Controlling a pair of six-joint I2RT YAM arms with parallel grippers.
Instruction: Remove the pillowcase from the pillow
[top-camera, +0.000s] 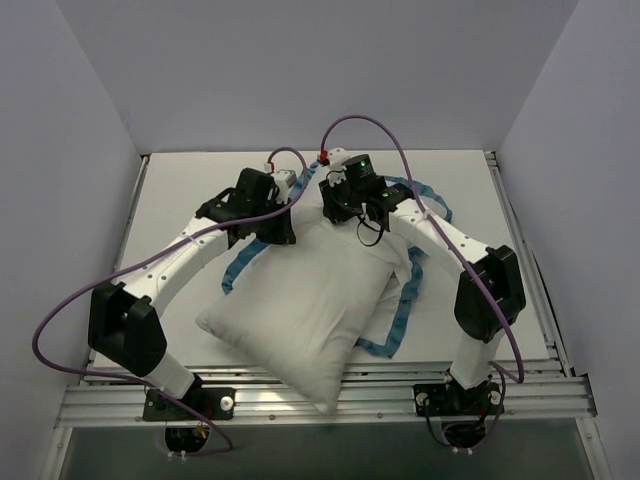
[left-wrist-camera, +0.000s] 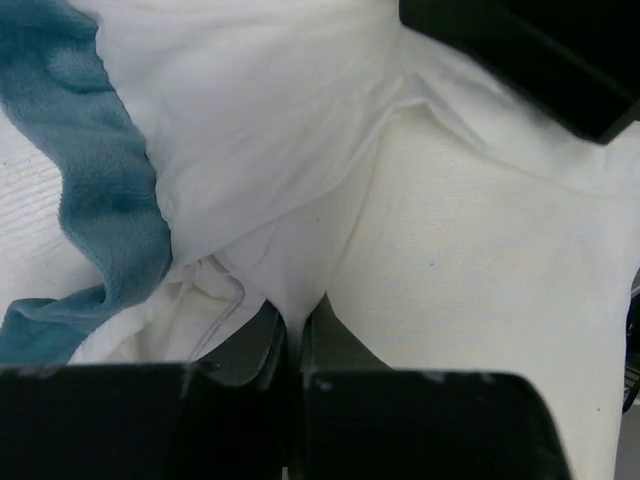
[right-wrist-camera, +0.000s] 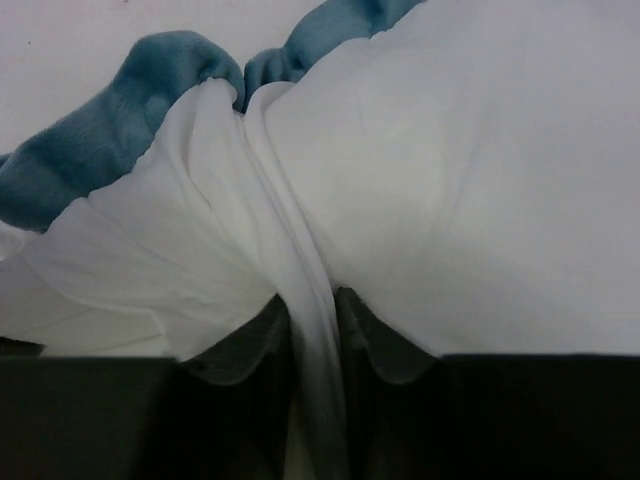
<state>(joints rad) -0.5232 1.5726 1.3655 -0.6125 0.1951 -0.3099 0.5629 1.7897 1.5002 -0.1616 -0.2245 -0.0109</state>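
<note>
The plain white pillow (top-camera: 300, 310) lies plump in the middle of the table, one corner over the near edge. The pillowcase (top-camera: 405, 290) lies bunched around its far end, white inside showing, with its blue ruffled edge at the left (top-camera: 238, 268) and right. My left gripper (top-camera: 283, 232) is at the pillow's far left corner. In the left wrist view it (left-wrist-camera: 293, 312) is shut on a white fold of the pillowcase (left-wrist-camera: 250, 150), beside the creamier pillow (left-wrist-camera: 470, 300). My right gripper (top-camera: 368, 222) (right-wrist-camera: 312, 300) is closing on a white pillowcase fold (right-wrist-camera: 200, 250) below the ruffle (right-wrist-camera: 130, 140).
The white table (top-camera: 180, 190) has grey walls on three sides and a metal rail (top-camera: 330, 400) along the near edge. Purple cables (top-camera: 370, 125) loop above both wrists. The two wrists are close together at the far end of the pillow.
</note>
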